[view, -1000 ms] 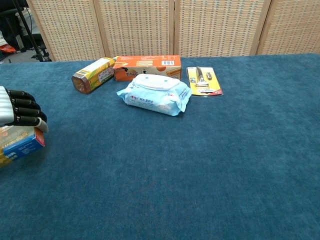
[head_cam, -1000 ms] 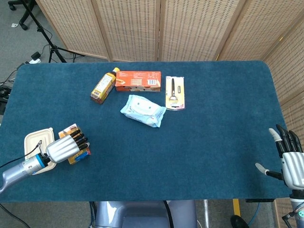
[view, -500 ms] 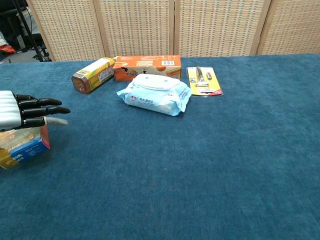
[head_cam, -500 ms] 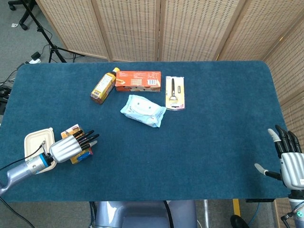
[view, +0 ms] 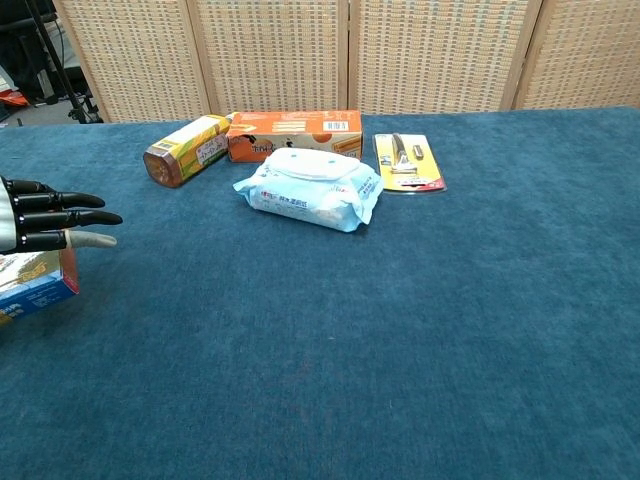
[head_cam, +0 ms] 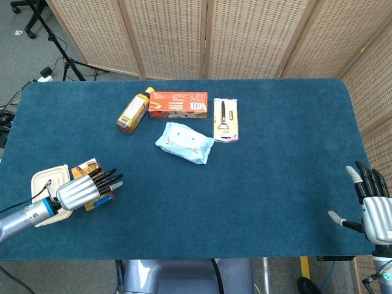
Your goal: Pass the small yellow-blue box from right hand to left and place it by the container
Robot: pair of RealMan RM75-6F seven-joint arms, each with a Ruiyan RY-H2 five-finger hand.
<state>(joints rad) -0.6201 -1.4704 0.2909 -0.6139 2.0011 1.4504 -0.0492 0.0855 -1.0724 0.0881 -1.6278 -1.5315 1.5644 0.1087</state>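
The small yellow-blue box [head_cam: 84, 171] lies on the blue table right beside the white lidded container [head_cam: 44, 184] at the front left. My left hand [head_cam: 86, 190] is over the box with its fingers stretched out straight and apart, not wrapped around it. The chest view shows the same left hand [view: 45, 225] just above the box [view: 38, 283], which sits flat on the cloth at the left frame edge. My right hand [head_cam: 372, 205] is at the front right table edge, fingers apart, holding nothing.
At the back middle are a yellow bottle [head_cam: 133, 110] lying on its side, an orange carton [head_cam: 178, 105], a pale blue wipes pack [head_cam: 184, 143] and a carded razor [head_cam: 225, 120]. Wicker screens stand behind the table.
My left hand's fingers went from curled around the box to straight out. The hand then drew back to the left, and the box now sits slightly closer to the container. The right hand stayed put.
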